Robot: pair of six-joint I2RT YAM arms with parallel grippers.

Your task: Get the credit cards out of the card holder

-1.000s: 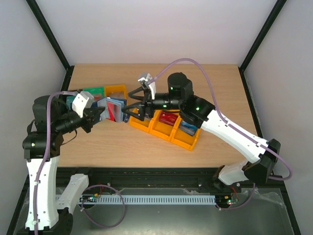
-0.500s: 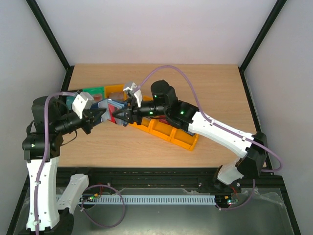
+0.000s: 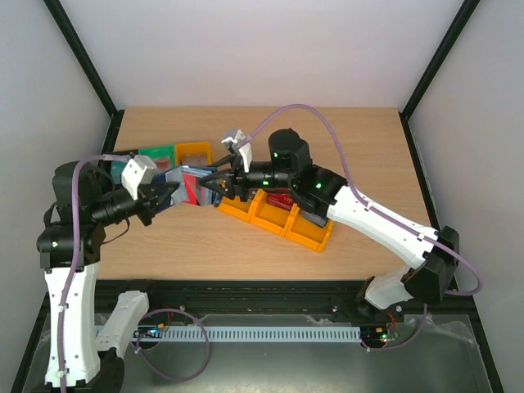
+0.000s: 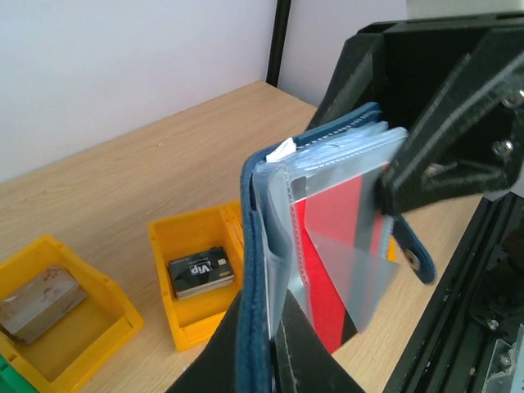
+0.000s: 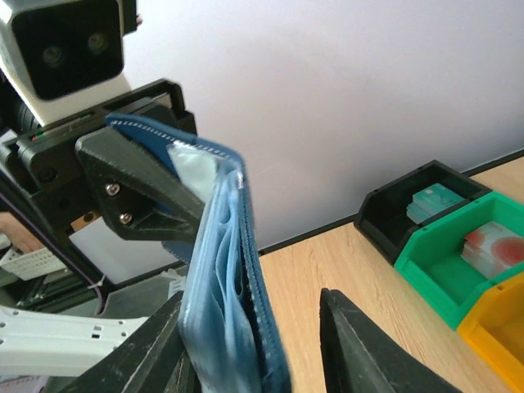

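Your two arms meet over the left part of the tabletop [image 3: 352, 139], and the work hangs in the air between them. It is held there, I judge, so that each arm can reach one side of it.

The orange three-compartment tray [image 3: 264, 223] lies just under the right arm. The small black bin [image 5: 385, 214] and small green bin [image 5: 434, 274] stand beyond it at the far left. These look like the drop-off places, kept near so each card has a short trip. A dark card marked VIP [image 4: 201, 274] lies in one orange compartment.

Your left gripper [image 3: 160, 195] has its jaws clamped on the navy cover of the card holder [image 4: 258, 270]. It holds the holder upright above the tabletop, open edge turned towards the right arm, which presents the sleeves for pulling.

Your right gripper [image 3: 218, 185] has its jaws part-way apart, straddling that open edge. One finger touches the clear sleeve over the red card [image 4: 332, 246]. From its own wrist view a gap shows beside the other finger, so I cannot tell whether a card is pinched yet. The red card sits in its pocket.
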